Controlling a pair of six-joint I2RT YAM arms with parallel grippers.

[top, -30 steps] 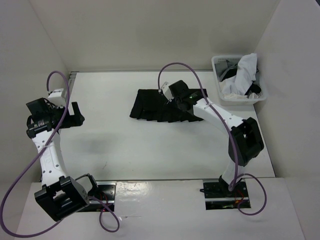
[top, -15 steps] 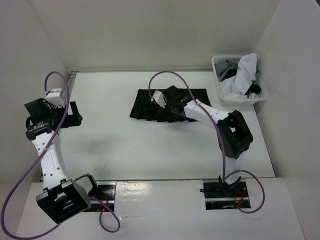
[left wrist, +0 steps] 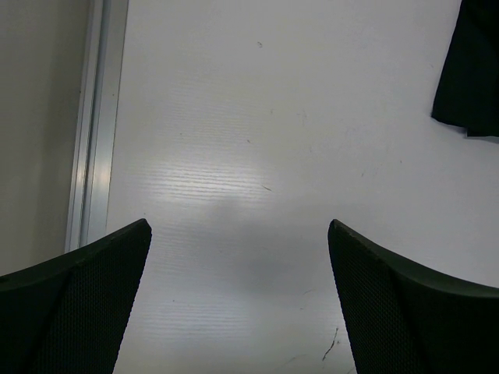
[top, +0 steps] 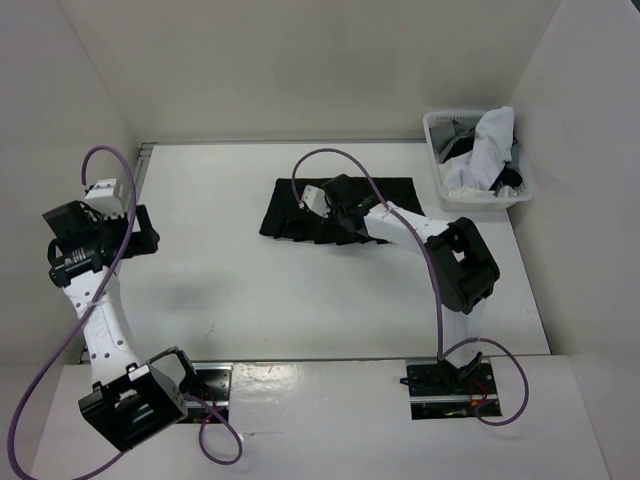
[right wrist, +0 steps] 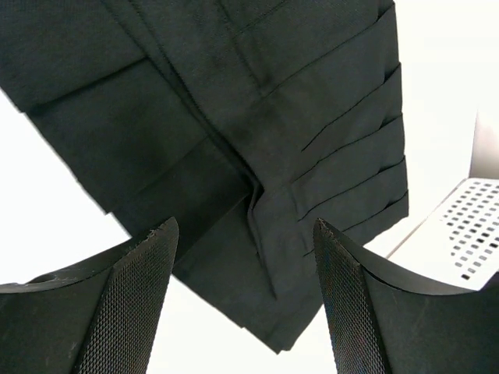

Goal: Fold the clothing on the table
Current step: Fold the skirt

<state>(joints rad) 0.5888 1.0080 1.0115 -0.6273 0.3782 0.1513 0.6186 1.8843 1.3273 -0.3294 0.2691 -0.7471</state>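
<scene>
Top external view: I see the white table (top: pixel 300 300) in a small room with plain pale walls (top: pixel 300 60) on three sides. The table top is smooth and a bit shiny. A thin metal rail (left wrist: pixel 97 117) runs down the left of my left wrist view, right by the wall.

The black pleated skirt (top: pixel 285 215) lies flat on the table in the upper middle of the frame. My right arm reaches over its middle. A white basket (top: pixel 432 150) sits in the upper right corner of the table, near the skirt but not touching it. White and dark clothes (top: pixel 490 140) are heaped inside.

In the right wrist view the right gripper (right wrist: pixel 243 226) hangs over the skirt with its two fingers wide apart and nothing between them. I cannot tell if the tips touch the cloth. A small bunched fold shows near the middle of that frame.

The left gripper (left wrist: pixel 238 226) is at the left side, over bare table, spread as wide as it goes and holding nothing. A corner of the skirt peeks in at the upper right of its frame.
</scene>
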